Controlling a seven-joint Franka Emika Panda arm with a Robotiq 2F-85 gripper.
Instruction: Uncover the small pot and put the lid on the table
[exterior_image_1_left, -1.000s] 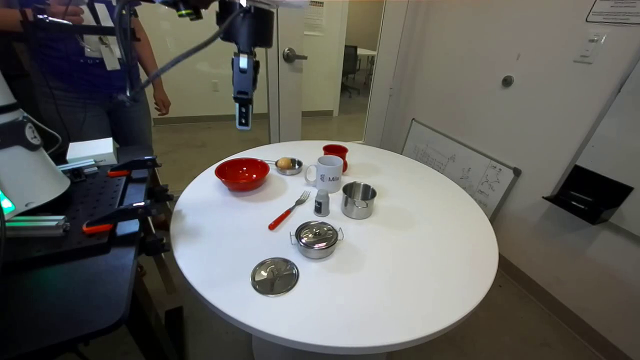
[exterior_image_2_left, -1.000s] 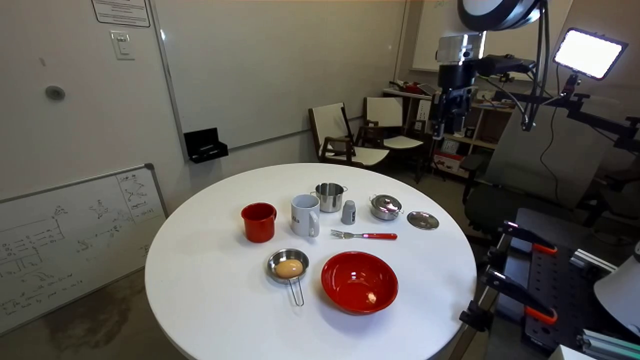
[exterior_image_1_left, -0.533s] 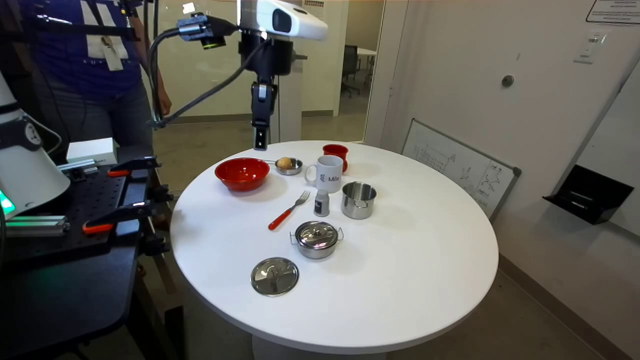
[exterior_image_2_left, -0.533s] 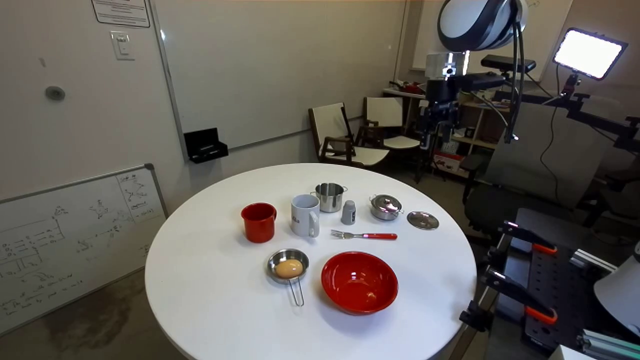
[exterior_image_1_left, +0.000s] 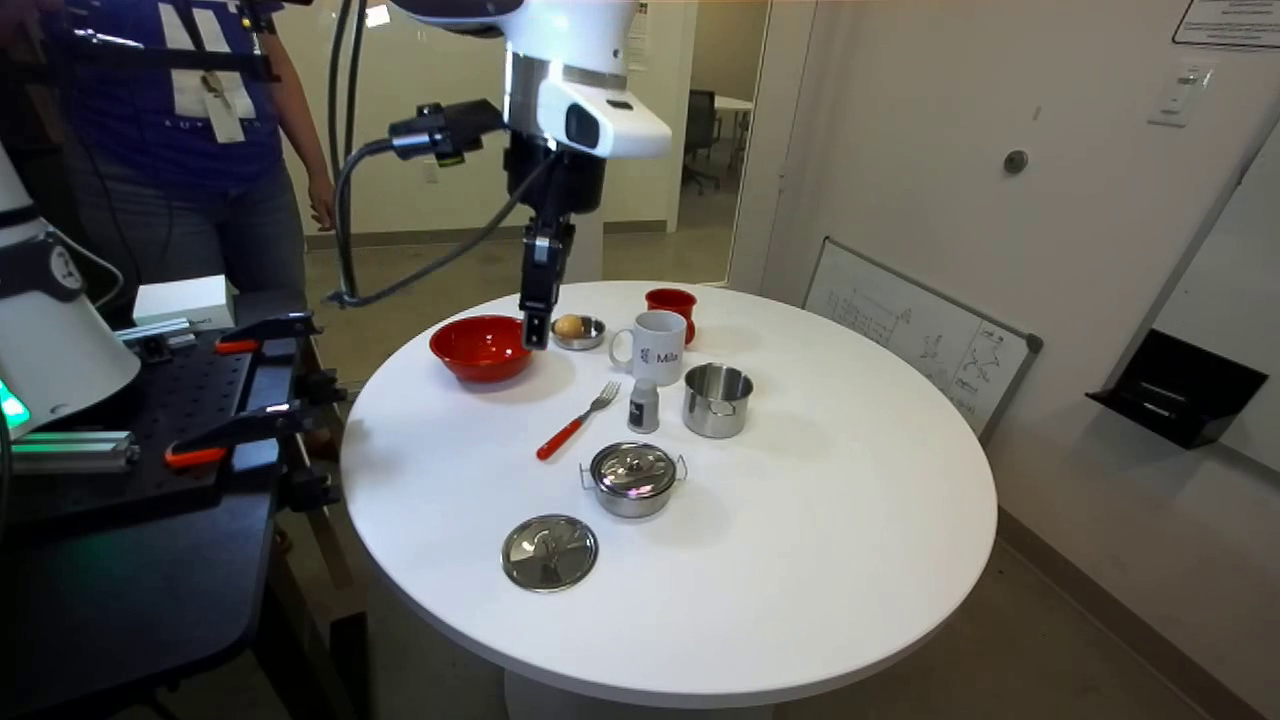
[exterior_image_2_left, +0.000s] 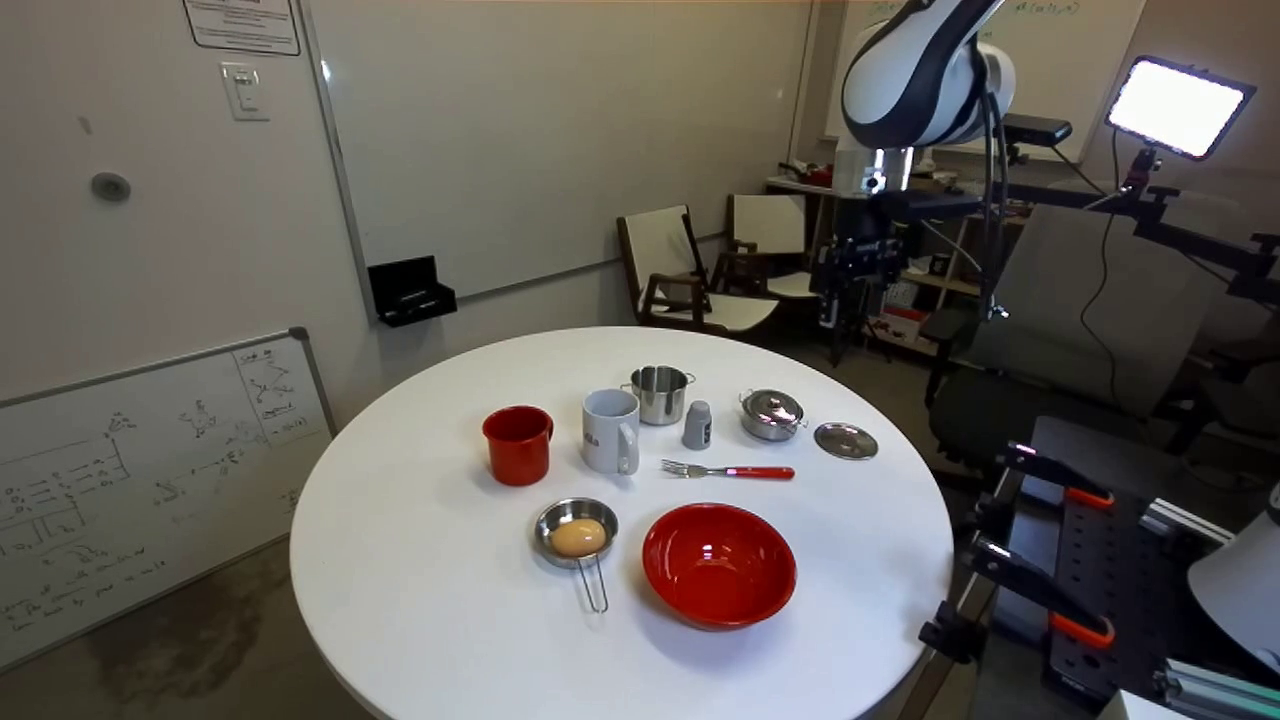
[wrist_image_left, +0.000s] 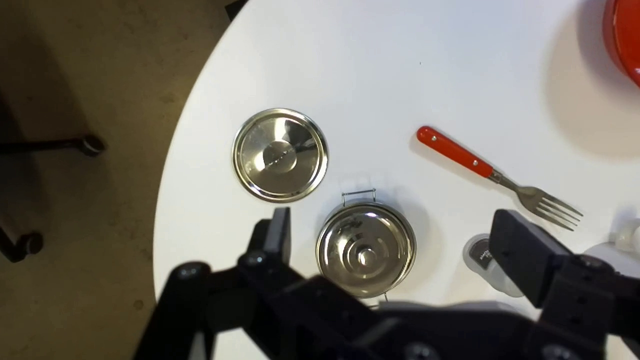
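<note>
The small pot (exterior_image_1_left: 633, 504) is steel with two wire handles and stands upright on the round white table (exterior_image_1_left: 800, 560). It also shows in an exterior view (exterior_image_2_left: 770, 430). The shiny lid (exterior_image_1_left: 633, 468), with a small knob, sits on the pot; it shows in the wrist view (wrist_image_left: 362, 270) too. My gripper (wrist_image_left: 392, 225) is open with nothing between the fingers. In the wrist view the lidded pot appears between the fingertips, closer to the left one. In an exterior view my gripper (exterior_image_1_left: 537, 335) is well above the table, near the red bowl and apart from the pot.
A larger flat metal disc (exterior_image_1_left: 549, 553) lies beside the pot, near the table edge. A red-handled fork (exterior_image_1_left: 575, 425), grey shaker (exterior_image_1_left: 644, 408), open taller pot (exterior_image_1_left: 717, 408) and white mug (exterior_image_1_left: 660, 350) stand around it. A red bowl (exterior_image_1_left: 480, 345), red cup (exterior_image_1_left: 672, 298) and egg pan (exterior_image_2_left: 577, 535) are farther off.
The arm has come down and moved out over the table, rightward in one exterior picture and leftward in the opposite one. The gripper is lower. The pot, lid and other objects have not moved.
</note>
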